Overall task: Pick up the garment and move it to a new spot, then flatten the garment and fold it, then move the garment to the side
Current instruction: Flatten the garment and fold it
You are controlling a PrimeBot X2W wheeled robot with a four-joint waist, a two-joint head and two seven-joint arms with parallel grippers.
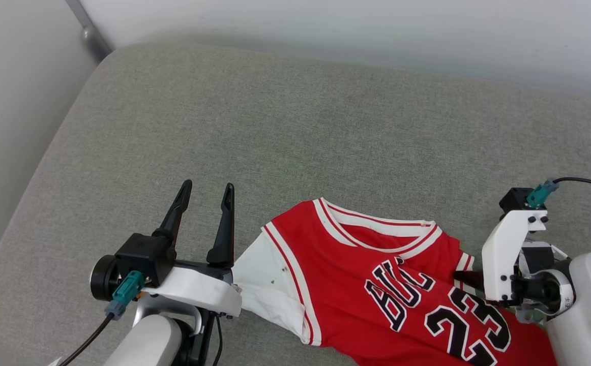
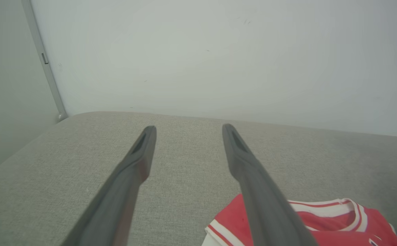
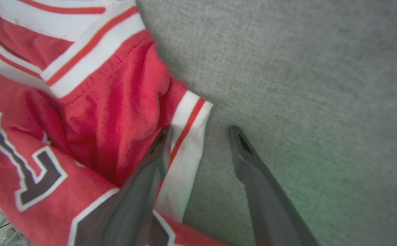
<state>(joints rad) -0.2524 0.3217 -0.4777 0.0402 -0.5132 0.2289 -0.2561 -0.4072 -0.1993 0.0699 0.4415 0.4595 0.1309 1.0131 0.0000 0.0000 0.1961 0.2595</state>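
Pickup starting; I hold nothing yet.
My left gripper gapes empty, garment just right of its fingers. My right gripper, also wide, straddles the sleeve hem: one finger on the garment, one on cushion. Lift, flattening, fold, side move all remain.

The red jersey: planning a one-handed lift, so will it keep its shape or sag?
Probably sags: the jersey lies rumpled, with creases near its collar. Lifted by the sleeve hem that the right gripper straddles, it would likely hang limp. It looks thin, so probably light.
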